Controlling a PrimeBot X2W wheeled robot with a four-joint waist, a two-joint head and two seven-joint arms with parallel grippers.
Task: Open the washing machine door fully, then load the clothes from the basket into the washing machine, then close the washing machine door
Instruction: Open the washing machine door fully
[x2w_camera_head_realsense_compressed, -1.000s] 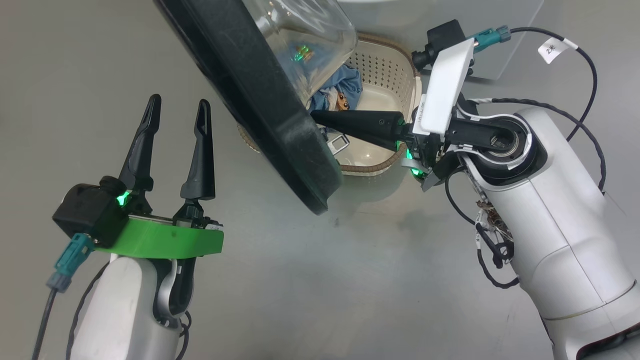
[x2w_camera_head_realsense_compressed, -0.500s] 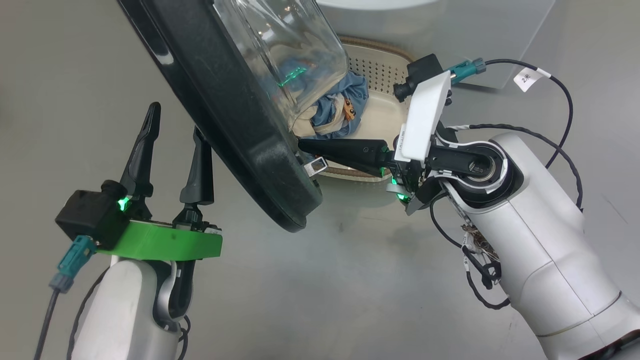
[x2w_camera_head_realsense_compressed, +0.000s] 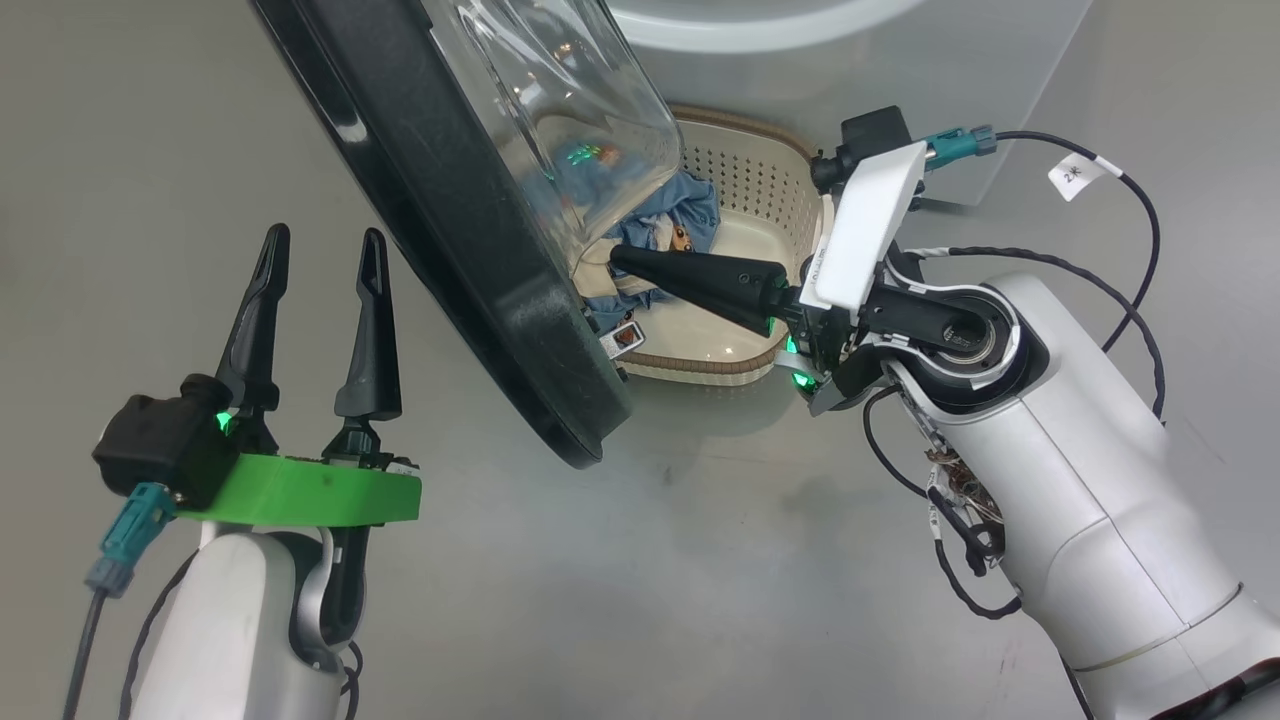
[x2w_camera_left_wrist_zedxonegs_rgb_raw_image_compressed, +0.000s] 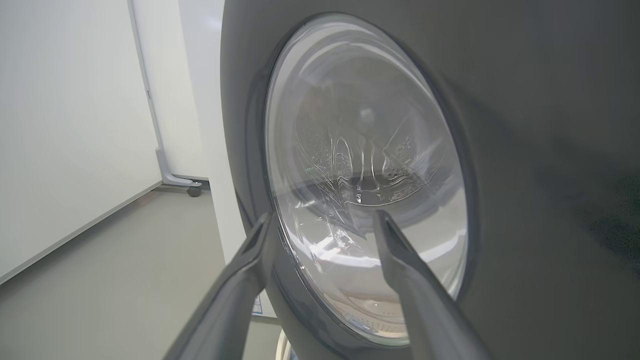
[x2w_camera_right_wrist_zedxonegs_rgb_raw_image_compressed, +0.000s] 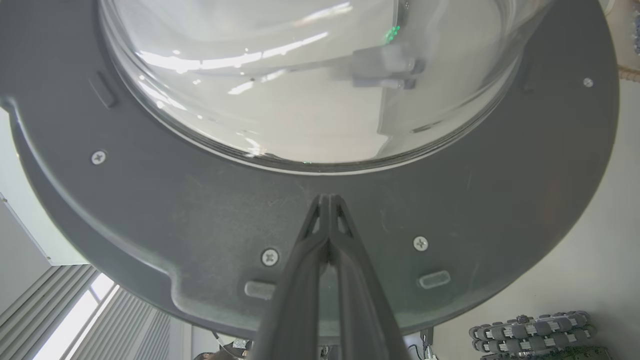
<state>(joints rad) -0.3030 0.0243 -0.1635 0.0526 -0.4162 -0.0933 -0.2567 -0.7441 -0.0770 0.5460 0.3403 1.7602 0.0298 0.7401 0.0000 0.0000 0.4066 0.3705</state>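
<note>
Grey floor (x2w_camera_head_realsense_compressed: 700, 560) lies beneath the washing machine door (x2w_camera_head_realsense_compressed: 450, 230), which stands open. The right end effector (x2w_camera_head_realsense_compressed: 620, 258), clenched on nothing, has its tips at the door's inner rim. The left end effector (x2w_camera_head_realsense_compressed: 322, 240) hangs released beside the door's outer face. Behind the door, the basket (x2w_camera_head_realsense_compressed: 760, 170) holds the clothes (x2w_camera_head_realsense_compressed: 690, 205).

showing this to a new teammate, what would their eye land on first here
The washing machine door, a wide black rim around a bulging glass bowl, slants across the top middle of the head view. The right gripper, shut, points at its inner side from the right, while the left gripper stands open at lower left. Past the door sits the basket with the clothes in it.
</note>
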